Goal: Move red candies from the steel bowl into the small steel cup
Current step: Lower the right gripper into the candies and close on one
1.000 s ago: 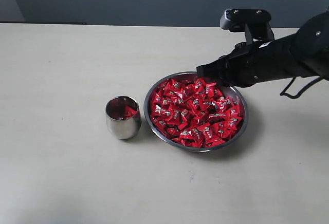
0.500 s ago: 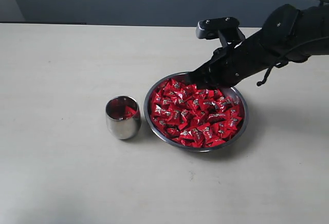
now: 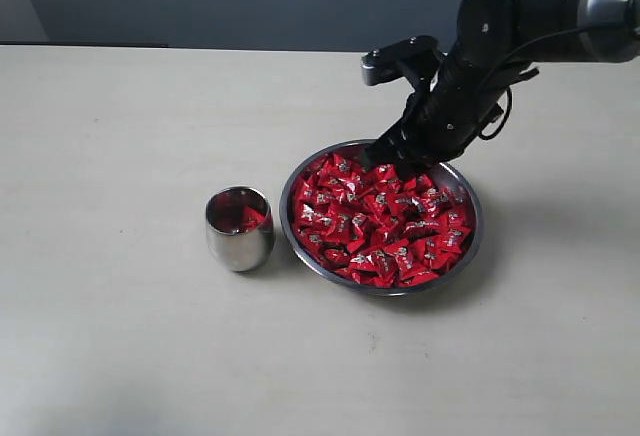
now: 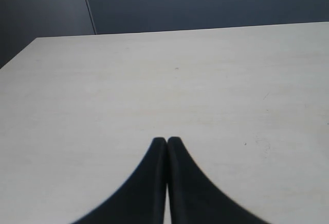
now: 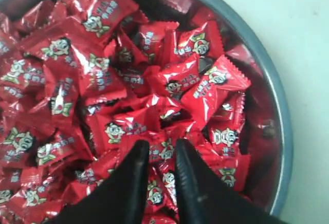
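Observation:
The steel bowl [image 3: 478,218] stands right of centre, heaped with red candies [image 3: 380,221]. To its left is the small steel cup [image 3: 239,229], upright, with some red candy showing inside. My right gripper [image 3: 385,156] points down over the bowl's far edge. In the right wrist view its jaws [image 5: 160,144] stand a little apart, open, right over the red candies [image 5: 103,75], with wrappers showing in the gap; the bowl's rim [image 5: 280,111] curves past them. My left gripper [image 4: 167,140] is shut and empty above bare table, out of the exterior view.
The pale table [image 3: 120,336] stretches bare around cup and bowl. A dark wall runs along its far edge. The right arm's black body [image 3: 520,26] hangs over the table behind the bowl.
My right arm has swung left and tipped from a downward slant to more steeply downward. Its gripper tip has stayed at the bowl's far rim. Cup, bowl and candies have not moved.

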{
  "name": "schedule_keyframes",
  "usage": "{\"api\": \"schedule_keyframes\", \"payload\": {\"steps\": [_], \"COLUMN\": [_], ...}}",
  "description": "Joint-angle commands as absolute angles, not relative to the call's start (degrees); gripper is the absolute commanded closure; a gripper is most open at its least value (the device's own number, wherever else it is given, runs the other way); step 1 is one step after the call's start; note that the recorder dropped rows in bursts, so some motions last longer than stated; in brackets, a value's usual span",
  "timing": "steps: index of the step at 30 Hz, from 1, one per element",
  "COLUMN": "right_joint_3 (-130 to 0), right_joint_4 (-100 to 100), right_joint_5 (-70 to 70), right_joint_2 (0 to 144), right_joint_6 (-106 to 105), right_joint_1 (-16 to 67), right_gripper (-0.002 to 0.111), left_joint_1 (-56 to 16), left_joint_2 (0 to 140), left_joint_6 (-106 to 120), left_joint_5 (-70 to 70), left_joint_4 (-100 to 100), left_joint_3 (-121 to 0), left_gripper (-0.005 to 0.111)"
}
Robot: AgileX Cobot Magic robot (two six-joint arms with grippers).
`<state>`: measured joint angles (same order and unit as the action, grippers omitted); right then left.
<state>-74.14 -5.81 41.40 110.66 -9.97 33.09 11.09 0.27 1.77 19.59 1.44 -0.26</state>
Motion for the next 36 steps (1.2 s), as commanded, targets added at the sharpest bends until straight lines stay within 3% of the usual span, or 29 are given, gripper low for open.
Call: {"api": "schedule_keyframes", "payload": {"steps": [1,4,36], "right_joint_3": [-77.0,-78.4,-78.6], "right_joint_4": [-3.1,0.3,8.9], "right_joint_5": [45.8,46.1,46.6], "right_joint_2": [112.3,113.6,120.4], "right_joint_6": [-8.7,-5.4,1.6], "right_joint_1": [36.1,37.5,38.3], "right_gripper": [0.073,0.063,0.063], "left_joint_1": [10.7,10.7,10.7], "left_joint_2": [0.0,0.0,0.0], "left_joint_6": [1.7,1.7,1.7], "left_joint_5": [19.1,19.1,19.1], "left_joint_4": [1.6,1.6,1.6], "left_joint_3": [0.0,0.0,0.0], "left_gripper": [0.106,0.106,0.106]}}
